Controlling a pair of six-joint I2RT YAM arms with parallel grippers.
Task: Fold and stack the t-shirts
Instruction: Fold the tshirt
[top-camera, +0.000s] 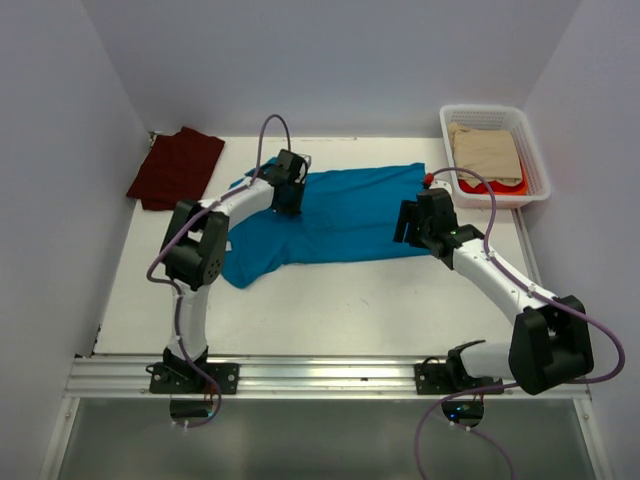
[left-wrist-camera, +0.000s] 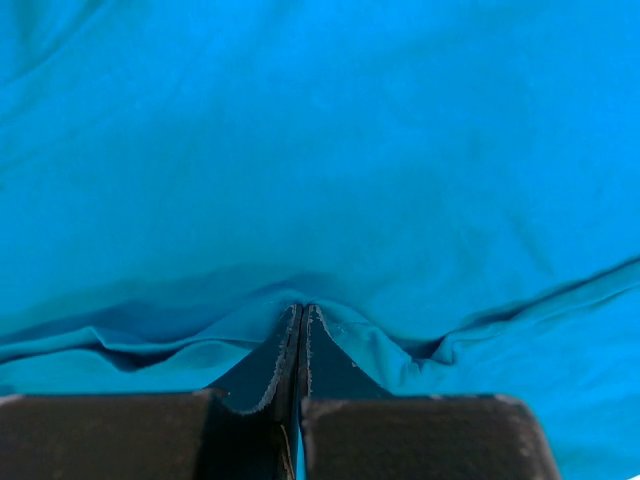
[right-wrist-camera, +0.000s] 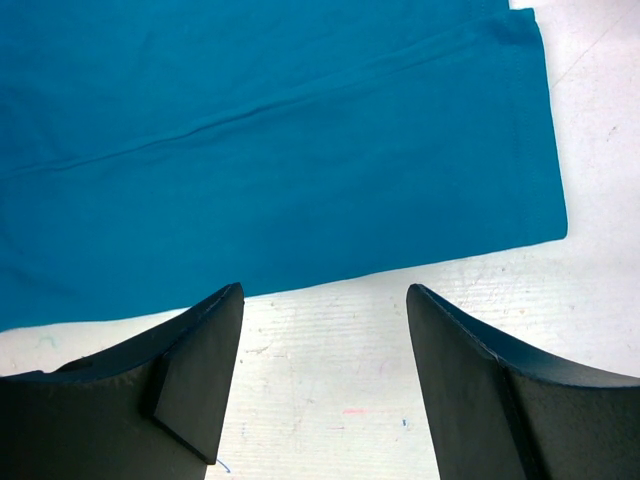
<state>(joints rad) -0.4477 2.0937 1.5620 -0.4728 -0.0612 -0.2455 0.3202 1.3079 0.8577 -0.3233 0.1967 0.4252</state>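
Note:
The teal-blue t-shirt (top-camera: 345, 215) lies spread across the middle of the table, with a sleeve trailing toward the near left. My left gripper (top-camera: 288, 200) sits on its left part. In the left wrist view the left gripper (left-wrist-camera: 302, 308) is shut, and a ridge of teal cloth (left-wrist-camera: 380, 150) is pulled up into its tips. My right gripper (top-camera: 406, 232) hovers at the shirt's right end. It stands open (right-wrist-camera: 325, 290) over bare table, just off the straight edge of the teal shirt (right-wrist-camera: 270, 150). The dark maroon t-shirt (top-camera: 176, 166) lies folded at the back left corner.
A white slatted basket (top-camera: 530, 150) stands at the back right, holding beige cloth (top-camera: 487, 150) over something red-orange. White walls close in the table on the left, back and right. A metal rail (top-camera: 320, 375) with both arm bases runs along the near edge.

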